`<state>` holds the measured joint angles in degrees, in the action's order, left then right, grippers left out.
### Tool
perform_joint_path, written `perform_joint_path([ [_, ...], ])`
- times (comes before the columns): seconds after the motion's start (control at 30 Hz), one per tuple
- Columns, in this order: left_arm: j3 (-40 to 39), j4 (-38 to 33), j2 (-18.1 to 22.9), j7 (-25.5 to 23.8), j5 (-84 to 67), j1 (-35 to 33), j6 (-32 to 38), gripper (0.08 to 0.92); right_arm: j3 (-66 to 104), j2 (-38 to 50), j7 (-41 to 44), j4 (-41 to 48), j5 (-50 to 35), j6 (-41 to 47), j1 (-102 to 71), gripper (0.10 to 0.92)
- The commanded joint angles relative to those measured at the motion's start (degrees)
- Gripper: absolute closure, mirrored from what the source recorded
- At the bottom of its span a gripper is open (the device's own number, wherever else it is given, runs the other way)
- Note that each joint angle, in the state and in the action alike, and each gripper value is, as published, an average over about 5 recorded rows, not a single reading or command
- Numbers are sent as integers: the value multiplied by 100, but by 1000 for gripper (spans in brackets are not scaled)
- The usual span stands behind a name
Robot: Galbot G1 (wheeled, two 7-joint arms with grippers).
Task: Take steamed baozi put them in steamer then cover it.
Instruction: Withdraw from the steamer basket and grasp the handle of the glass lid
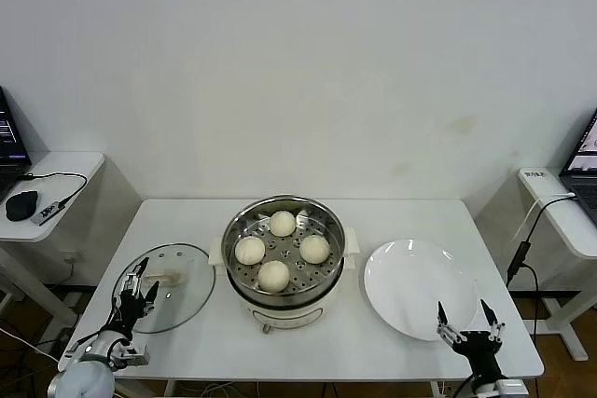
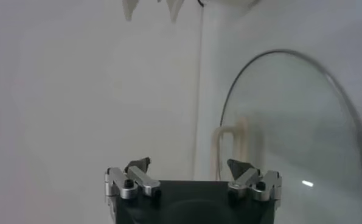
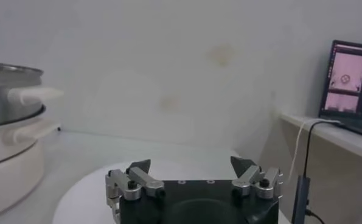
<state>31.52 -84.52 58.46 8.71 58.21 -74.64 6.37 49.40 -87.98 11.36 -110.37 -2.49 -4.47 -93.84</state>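
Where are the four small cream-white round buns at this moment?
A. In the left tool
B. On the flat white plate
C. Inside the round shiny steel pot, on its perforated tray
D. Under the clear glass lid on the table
C: the four small cream-white round buns sit on the perforated tray inside the round shiny steel pot, which stands uncovered, while the flat white plate beside it is bare.

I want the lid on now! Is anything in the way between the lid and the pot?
No. The lid lies flat beside the steamer, with bare table between them. The open left gripper sits at the lid's near edge.
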Motion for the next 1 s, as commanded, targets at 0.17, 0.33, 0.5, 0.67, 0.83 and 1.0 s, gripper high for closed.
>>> perform_joint_path([
  [0.17, -402, 687, -41, -33, 121, 812, -13, 177, 13, -70, 10, 141, 127, -23, -2, 203],
  [0.33, -476, 941, -25, -26, 126, 996, -11, 177, -10, -92, 19, 219, 176, -22, 38, 203],
  [0.5, -505, 1211, -25, 0, 109, 1167, 17, 177, -25, -103, 34, 275, 193, -7, 84, 203],
  [0.67, -528, 1328, -24, 32, 67, 1267, 39, 177, -54, -108, 48, 322, 213, 2, 115, 203],
  [0.83, -556, 1385, -32, 41, 20, 1300, 46, 242, -75, -107, 59, 363, 235, 9, 141, 203],
  [1.0, -591, 1510, 4, 115, -9, 1332, 114, 390, -77, -95, 66, 386, 225, -1, 171, 203],
])
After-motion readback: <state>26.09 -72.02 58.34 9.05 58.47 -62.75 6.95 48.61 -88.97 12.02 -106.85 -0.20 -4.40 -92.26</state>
